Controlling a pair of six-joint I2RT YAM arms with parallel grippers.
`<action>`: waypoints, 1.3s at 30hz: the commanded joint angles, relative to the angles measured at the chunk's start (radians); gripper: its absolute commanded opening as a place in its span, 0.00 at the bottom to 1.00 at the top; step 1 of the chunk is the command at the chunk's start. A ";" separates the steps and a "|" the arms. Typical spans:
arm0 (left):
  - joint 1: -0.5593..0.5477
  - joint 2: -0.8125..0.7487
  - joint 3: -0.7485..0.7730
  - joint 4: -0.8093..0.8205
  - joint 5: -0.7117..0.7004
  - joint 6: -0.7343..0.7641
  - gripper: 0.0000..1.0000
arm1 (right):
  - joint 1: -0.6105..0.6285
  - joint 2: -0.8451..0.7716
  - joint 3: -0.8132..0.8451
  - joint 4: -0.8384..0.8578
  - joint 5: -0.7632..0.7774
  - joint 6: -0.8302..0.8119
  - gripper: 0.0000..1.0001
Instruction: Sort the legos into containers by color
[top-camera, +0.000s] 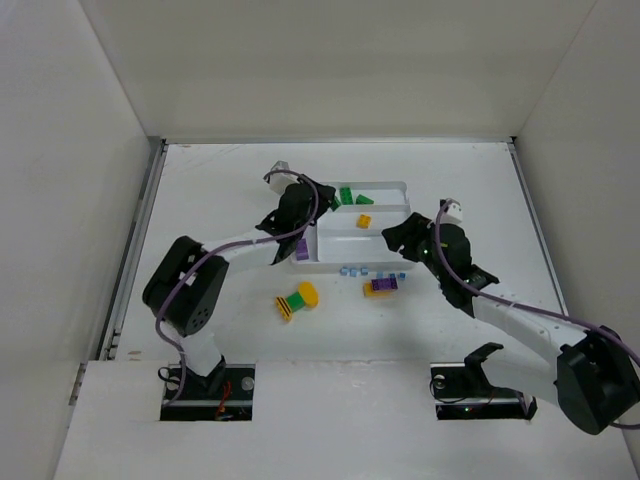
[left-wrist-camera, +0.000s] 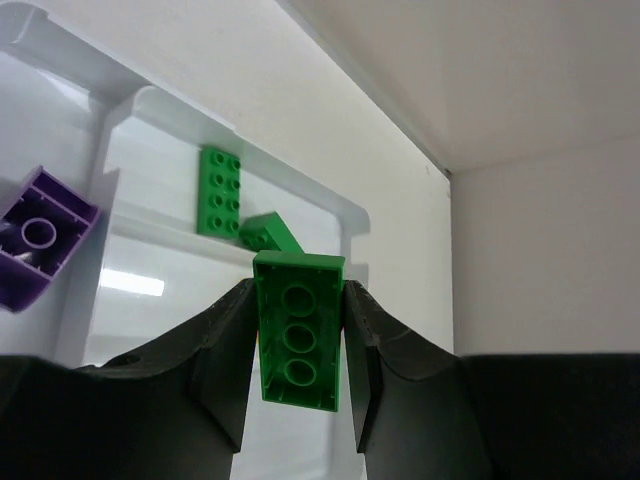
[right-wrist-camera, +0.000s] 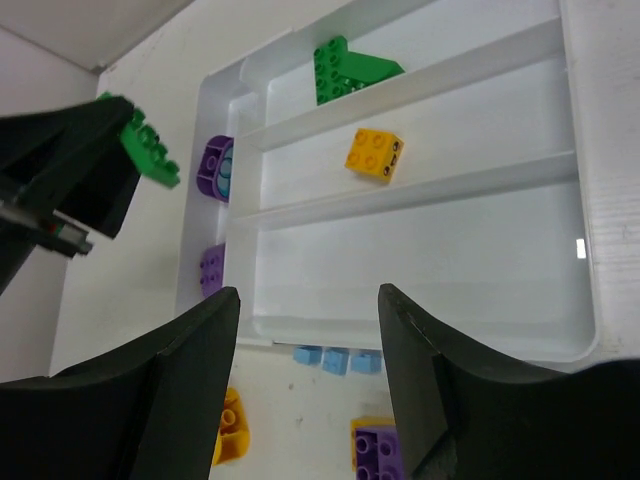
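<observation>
1. The green brick (left-wrist-camera: 298, 350) is clamped across its short width between the fingers of the left gripper (left-wrist-camera: 298, 295). It is held above the tray (top-camera: 400, 185), near the corner where the far long section meets the narrow side section.
2. The brick's long axis runs in line with the fingers and points out of the gripper toward the far section. Its hollow underside faces the left wrist camera. Its studs face the other way and show in the right wrist view.
3. Sorted so far:
   - The far section holds two green bricks (right-wrist-camera: 345, 70).
   - The middle section holds one yellow-orange brick (right-wrist-camera: 373, 155).
   - The narrow side section holds two purple bricks (right-wrist-camera: 215, 170).
   - The near section shows no brick.
4. Left to sort, all lying on the table (top-camera: 220, 200) just beside the tray's near wall:
   - a short row of light-blue bricks (top-camera: 352, 270);
   - a purple-and-yellow pair (top-camera: 381, 285), touching;
   - a green piece between two yellow ones (top-camera: 297, 300), touching.
   Whether either group is locked together cannot be told. If so, it needs pulling apart first.
5. Judged from this layout, the task is about half done, and the step in hand is dropping the held brick into the far section.
6. The right gripper (right-wrist-camera: 307, 300) hangs over the tray's right edge with its jaws spread and nothing between them.
</observation>
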 joint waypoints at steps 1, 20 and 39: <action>0.012 0.091 0.127 -0.054 -0.102 -0.120 0.26 | 0.005 -0.020 -0.013 0.080 0.003 -0.021 0.63; 0.006 0.380 0.489 -0.390 -0.239 -0.410 0.34 | 0.009 -0.066 -0.042 0.110 -0.045 -0.001 0.63; -0.020 0.316 0.422 -0.343 -0.286 -0.378 0.55 | 0.011 -0.042 -0.034 0.117 -0.055 -0.009 0.63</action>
